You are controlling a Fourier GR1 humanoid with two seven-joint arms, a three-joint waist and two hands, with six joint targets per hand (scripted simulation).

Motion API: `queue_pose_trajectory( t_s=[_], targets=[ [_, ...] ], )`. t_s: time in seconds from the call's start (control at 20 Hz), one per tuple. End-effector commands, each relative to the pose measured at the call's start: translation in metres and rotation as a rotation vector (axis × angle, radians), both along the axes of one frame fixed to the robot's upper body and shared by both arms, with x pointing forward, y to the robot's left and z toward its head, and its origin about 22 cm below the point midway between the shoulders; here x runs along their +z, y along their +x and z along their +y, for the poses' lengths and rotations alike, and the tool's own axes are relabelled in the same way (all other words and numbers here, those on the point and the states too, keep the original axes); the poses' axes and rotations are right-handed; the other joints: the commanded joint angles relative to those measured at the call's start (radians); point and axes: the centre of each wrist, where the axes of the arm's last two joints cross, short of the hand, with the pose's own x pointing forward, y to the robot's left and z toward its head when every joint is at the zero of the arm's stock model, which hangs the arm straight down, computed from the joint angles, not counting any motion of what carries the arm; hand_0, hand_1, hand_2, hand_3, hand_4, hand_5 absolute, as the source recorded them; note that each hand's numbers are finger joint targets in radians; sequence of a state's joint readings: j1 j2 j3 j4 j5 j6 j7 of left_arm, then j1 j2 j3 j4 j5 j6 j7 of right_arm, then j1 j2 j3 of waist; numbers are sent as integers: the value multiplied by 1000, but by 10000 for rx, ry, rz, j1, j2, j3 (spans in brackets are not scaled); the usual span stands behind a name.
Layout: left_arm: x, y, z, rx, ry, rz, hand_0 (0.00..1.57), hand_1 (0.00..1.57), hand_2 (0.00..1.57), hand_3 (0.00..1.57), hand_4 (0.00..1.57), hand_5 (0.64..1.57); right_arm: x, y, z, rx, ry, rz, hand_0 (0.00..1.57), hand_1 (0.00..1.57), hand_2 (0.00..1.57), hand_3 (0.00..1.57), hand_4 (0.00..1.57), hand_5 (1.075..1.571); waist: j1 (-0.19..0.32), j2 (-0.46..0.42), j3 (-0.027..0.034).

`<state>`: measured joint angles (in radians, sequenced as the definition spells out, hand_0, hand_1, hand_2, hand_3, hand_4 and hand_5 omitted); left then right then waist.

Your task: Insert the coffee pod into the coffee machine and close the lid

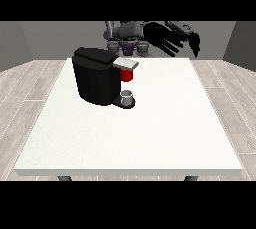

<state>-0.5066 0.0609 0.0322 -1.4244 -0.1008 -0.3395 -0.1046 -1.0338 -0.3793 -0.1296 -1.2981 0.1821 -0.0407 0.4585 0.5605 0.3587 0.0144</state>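
A black coffee machine [95, 78] stands on the white table [150, 128], left of the middle. Its silver-grey lid [126, 63] juts out to the right and lies nearly flat. Right under the lid sits a red part [126, 75]; I cannot tell whether it is the pod or its holder. A small grey cup [128, 97] stands on the machine's base below it. The hand at the view's right [165, 37] hangs in the air above the table's far edge, up and to the right of the lid, fingers straight and spread, holding nothing. No hand shows at the view's left.
The robot's torso [127, 35] sits behind the table's far edge. Wooden floor surrounds the table.
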Motion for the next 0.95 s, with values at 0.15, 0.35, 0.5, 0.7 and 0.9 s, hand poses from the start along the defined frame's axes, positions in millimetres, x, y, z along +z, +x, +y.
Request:
queue_pose_trajectory(
  t_s=[0.15, 0.35, 0.5, 0.7, 0.9],
  targets=[
    [12, -8, -15, -343, -61, -254, 0, 0, 0, 0, 347, 1571, 4, 16, 19, 1235, 13, -1152, 0, 0, 0, 0, 98, 1571, 253, 289, -143],
    [12, -6, -23, -357, 136, -212, 0, 0, 0, 0, 248, 1571, -4, 20, 62, 1836, 141, -1202, 0, 0, 0, 0, 0, 1571, -19, 93, -147],
    [-6, -11, -6, 14, -87, -45, 0, 0, 0, 0, 266, 1571, -26, 17, 79, 2884, 330, -1512, 0, 0, 0, 0, 0, 1571, -452, -139, -146],
    [-22, -15, 25, 917, -394, 912, 0, 0, 0, 0, 266, 1571, -66, 11, 98, 3948, 244, -1282, 0, 0, 0, 0, 219, 1571, -1319, -1074, -145],
    [-49, -25, 55, 1462, -515, 1630, 0, 0, 0, 0, 266, 1571, -111, -1, 126, 4768, 691, -651, 0, 0, 0, 0, 259, 1571, -2059, -1663, -146]
  ],
)
